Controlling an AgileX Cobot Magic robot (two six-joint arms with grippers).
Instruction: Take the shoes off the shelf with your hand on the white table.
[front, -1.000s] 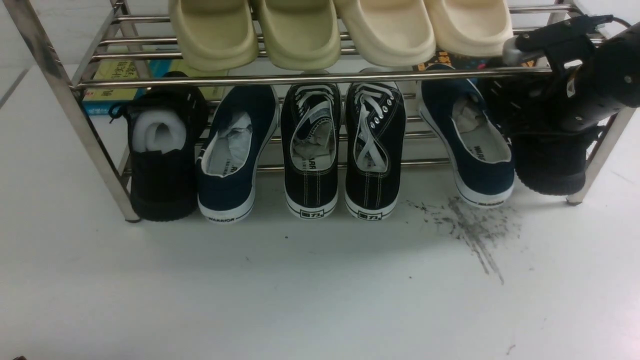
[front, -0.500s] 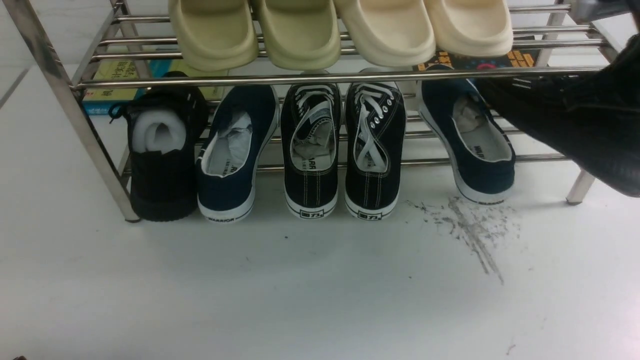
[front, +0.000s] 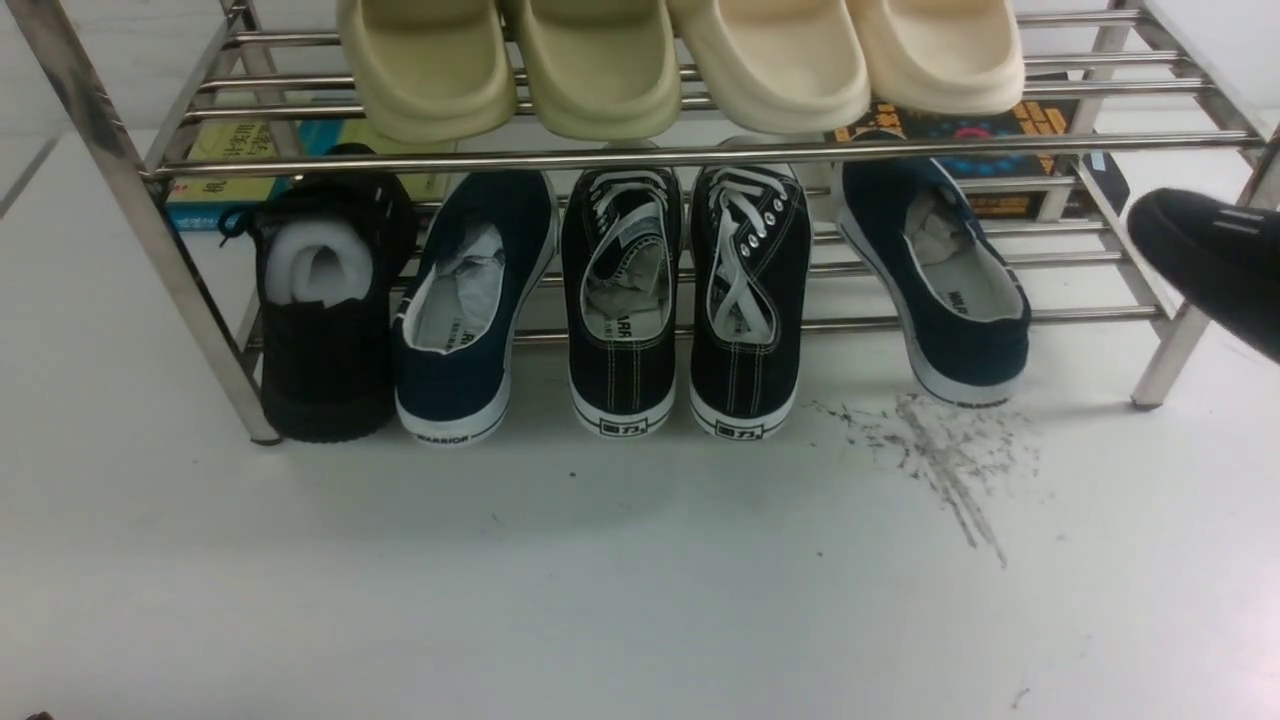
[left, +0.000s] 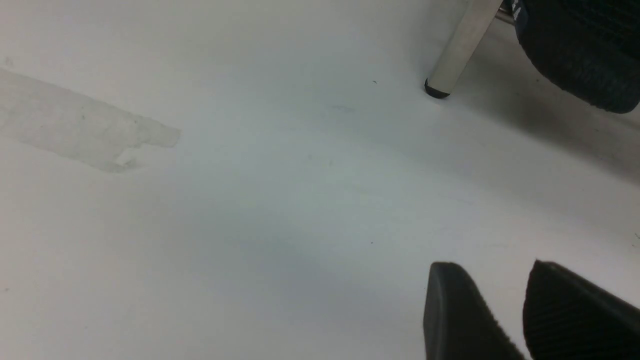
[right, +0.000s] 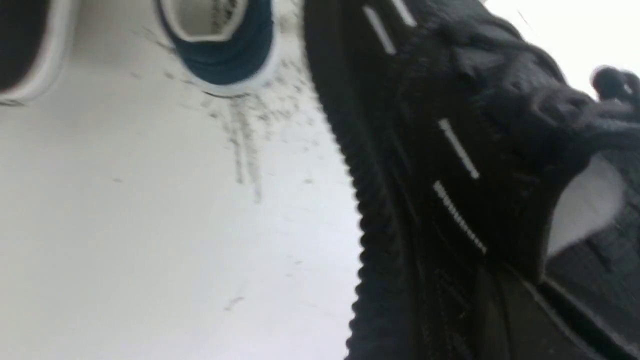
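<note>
Scuffed white table. Right gripper clenches a black sneaker (3 o'clock, off the shelf); left gripper gapes, empty.

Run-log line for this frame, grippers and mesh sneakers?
right gripper: shut on black mesh sneaker, off shelf | left gripper: open over white table | other mesh sneaker: lower tier, left end
</note>
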